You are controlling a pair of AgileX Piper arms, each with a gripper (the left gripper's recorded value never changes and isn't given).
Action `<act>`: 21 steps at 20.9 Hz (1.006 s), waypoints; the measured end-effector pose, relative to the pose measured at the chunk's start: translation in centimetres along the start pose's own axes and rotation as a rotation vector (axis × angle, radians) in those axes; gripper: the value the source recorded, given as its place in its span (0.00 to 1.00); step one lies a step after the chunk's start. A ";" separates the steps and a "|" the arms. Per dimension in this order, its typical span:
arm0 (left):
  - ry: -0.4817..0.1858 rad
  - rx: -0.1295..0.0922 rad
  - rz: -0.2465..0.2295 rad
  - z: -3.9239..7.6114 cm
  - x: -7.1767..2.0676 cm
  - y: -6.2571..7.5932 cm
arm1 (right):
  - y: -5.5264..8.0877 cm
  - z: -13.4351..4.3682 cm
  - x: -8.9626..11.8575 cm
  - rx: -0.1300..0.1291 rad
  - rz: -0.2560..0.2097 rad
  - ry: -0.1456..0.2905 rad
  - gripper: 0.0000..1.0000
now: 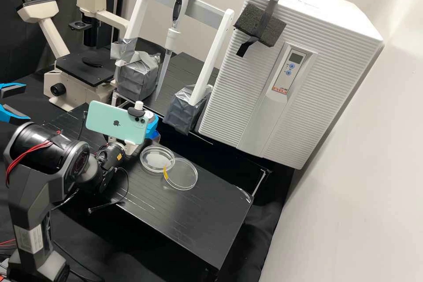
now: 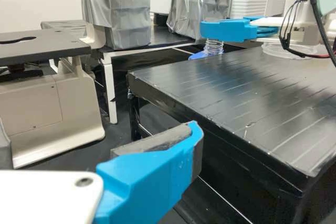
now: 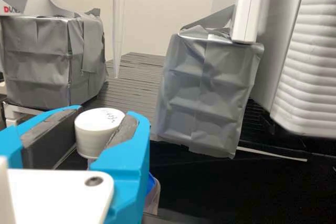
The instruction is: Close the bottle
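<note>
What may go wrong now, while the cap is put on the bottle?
1. The left pincer is open and away from the bottle, which might turn or tip under the cap.
2. The right pincer holds the white cap by its sides; it might meet the thread crooked.

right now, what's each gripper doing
left gripper: jaws open, holding nothing
right gripper: jaws closed on the cap
</note>
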 end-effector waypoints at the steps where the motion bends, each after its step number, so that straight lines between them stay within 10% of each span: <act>1: 0.000 0.000 0.000 0.0 0.00 0.0 | 0.0 0.0 0.0 0.000 0.001 -0.002 0.00; 21: -0.003 0.000 -0.001 0.1 0.04 0.0 | 0.1 -0.2 -1.0 0.000 -0.003 0.004 0.00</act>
